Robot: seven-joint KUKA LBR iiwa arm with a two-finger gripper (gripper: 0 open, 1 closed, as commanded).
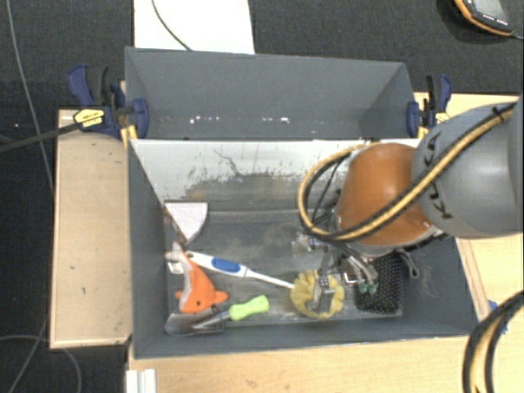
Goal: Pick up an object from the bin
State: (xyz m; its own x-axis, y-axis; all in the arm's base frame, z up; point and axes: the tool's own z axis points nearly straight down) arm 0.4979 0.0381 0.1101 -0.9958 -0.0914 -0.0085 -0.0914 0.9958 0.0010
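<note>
So the arm (479, 178) comes in from the right with its orange cover (378, 188) hanging over the right half of the bin (262, 97). The gripper (329, 289) is down near the floor by the front wall, right on top of a pale yellow lumpy thing (306, 298) (could be a sponge or a soft toy, honestly can't make out which). The gripper's metal overlaps the yellow thing's right side, so they look like they're touching. I can't tell whether the gripper is spread or clamped though, so I won't say it's got hold of anything. Just to the right, close beside the gripper, sits a black mesh thing (383, 288). Over on the left a white-and-blue toothbrush (233, 268) lies at a slant, its thin white end pointing at the yellow thing and stopping just beside it. Below the toothbrush, toward the front left corner, there's an orange toy (199, 295) with a light green piece (250, 307) near it on its right. Further back on the left, a white triangular piece (188, 217) lies against the side wall, apart from the rest.
</note>
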